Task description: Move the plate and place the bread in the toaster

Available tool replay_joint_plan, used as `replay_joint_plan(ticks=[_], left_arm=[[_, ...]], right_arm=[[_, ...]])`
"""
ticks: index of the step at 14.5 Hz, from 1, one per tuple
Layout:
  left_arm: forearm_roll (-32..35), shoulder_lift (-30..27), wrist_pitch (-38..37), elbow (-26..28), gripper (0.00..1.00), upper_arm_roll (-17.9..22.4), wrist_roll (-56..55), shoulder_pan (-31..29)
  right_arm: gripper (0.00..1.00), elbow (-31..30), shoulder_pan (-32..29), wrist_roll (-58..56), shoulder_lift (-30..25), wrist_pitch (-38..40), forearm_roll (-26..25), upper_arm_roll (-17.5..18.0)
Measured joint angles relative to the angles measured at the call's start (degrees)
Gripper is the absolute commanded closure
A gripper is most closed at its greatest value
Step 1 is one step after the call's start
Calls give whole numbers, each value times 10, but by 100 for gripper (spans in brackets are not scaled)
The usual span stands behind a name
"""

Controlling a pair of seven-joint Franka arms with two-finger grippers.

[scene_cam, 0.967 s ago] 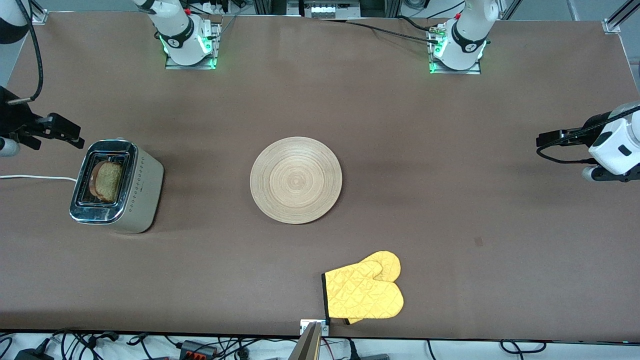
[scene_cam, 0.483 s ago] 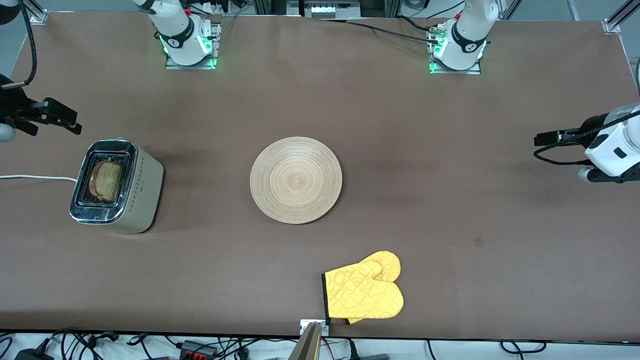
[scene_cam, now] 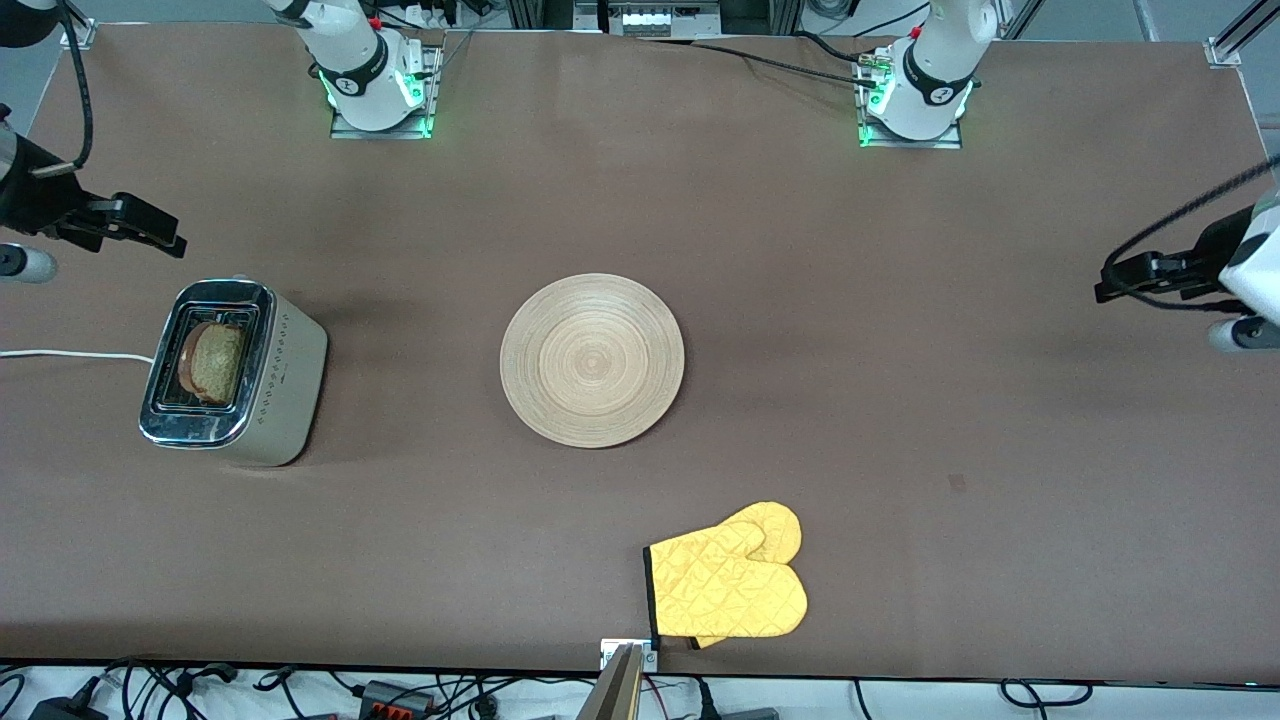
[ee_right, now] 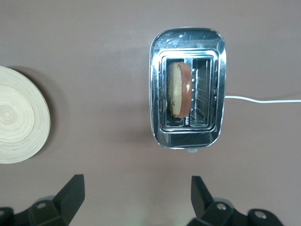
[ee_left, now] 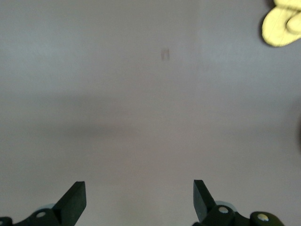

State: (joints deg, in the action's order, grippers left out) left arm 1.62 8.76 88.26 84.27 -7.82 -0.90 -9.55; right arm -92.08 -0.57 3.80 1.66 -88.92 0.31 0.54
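The light-wood plate (scene_cam: 592,360) lies at the table's middle; its edge shows in the right wrist view (ee_right: 19,117). The toaster (scene_cam: 232,372) stands at the right arm's end of the table, with the bread (scene_cam: 214,362) upright in one slot, also seen in the right wrist view (ee_right: 180,89) inside the toaster (ee_right: 188,141). My right gripper (scene_cam: 150,232) is open and empty, up in the air near the toaster; its jaws stand wide apart in its wrist view (ee_right: 136,195). My left gripper (scene_cam: 1135,275) is open and empty over bare table at the left arm's end (ee_left: 138,200).
A yellow oven mitt (scene_cam: 730,585) lies near the table's front edge, nearer to the front camera than the plate; its tip shows in the left wrist view (ee_left: 282,23). The toaster's white cord (scene_cam: 70,354) runs off the table's end.
My right gripper has pulled away from the toaster toward the robots' side. My left gripper has drawn back toward the table's end. Plate, bread and toaster have not moved.
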Motion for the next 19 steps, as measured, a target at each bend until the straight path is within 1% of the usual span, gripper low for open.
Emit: replay_joint_plan(ticks=[4, 7, 10, 14, 19], left_arm=[[2, -25, 41, 0, 0, -2, 5, 0], [2, -46, 41, 4, 0, -5, 7, 0], [2, -47, 46, 12, 0, -7, 7, -1], [2, -46, 40, 17, 0, -7, 7, -1], [1, -56, 6, 17, 0, -5, 8, 2]], right_arm=[[0, 0, 0, 1, 2, 1, 0, 0], [0, 0, -1, 1, 2, 1, 0, 0], [0, 0, -1, 1, 3, 1, 0, -1], [0, 0, -1, 1, 3, 1, 0, -1], [0, 0, -2, 1, 6, 1, 0, -2]])
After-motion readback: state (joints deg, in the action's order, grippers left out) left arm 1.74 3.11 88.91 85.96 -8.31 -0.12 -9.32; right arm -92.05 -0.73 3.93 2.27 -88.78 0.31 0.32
